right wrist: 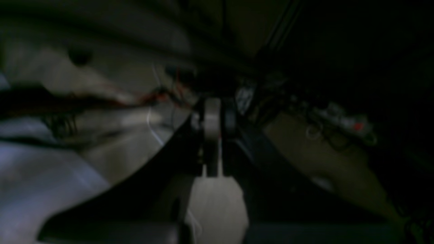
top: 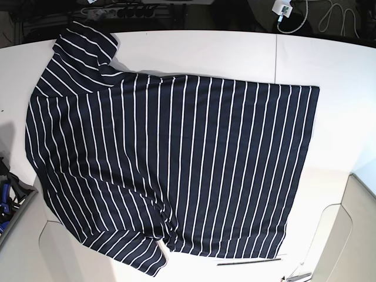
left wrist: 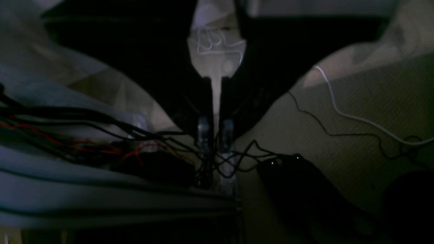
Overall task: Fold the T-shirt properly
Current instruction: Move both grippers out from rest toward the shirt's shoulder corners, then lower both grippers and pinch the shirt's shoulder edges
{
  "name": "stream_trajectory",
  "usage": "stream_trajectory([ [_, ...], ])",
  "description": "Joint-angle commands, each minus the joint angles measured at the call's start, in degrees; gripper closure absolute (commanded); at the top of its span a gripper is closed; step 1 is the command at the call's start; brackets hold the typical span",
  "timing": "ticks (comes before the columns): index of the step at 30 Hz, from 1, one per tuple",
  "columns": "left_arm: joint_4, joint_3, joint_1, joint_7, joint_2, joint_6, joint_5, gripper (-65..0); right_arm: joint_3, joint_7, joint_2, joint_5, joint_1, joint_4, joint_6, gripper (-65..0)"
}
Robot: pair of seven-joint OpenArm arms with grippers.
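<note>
The T-shirt (top: 176, 158), dark navy with thin white stripes, lies spread flat across the white table (top: 329, 64) in the base view. Its sleeves are at the upper left and lower left, and its hem runs along the right side. Only small parts of both arms show in the base view. In the dim left wrist view my left gripper (left wrist: 216, 132) is shut with only a thin slit between its fingers and nothing in it. It points at a tangle of cables away from the shirt. My right gripper (right wrist: 212, 117) is shut too, empty, in a dark blurred view of wires.
Parts of my arms and their cables show at the table's far edge. A thin dark rod (top: 249, 261) lies near the front edge. A grey tray (top: 13, 202) sits at the left edge. A white cord (left wrist: 339, 108) crosses the floor.
</note>
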Motion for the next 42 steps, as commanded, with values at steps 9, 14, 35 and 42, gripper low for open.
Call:
stream_trajectory([
  [9,11.2,-8.3,4.9,7.3,-0.3,-0.8,-7.3,-3.9,8.5,-19.0,0.5,18.2,-2.6,16.0,0.7,-1.3],
  [14,17.5,-12.3,5.7,8.3,-0.3,-0.7,-9.9,-3.9,14.1,-25.2,0.4,27.2,-2.5,22.3,0.7,-1.3],
  [35,30.0,-22.7,5.2,12.4,-0.6,-0.7,-16.2,-5.1,39.9,-34.2,-0.2,40.9,7.9,20.6,-1.7,-31.9],
  [42,30.0,-22.7,2.9,11.8,-1.2,-0.7,-16.8,-21.9,39.9,-33.2,-0.2,40.8,8.5,12.7,-1.7,-31.9],
])
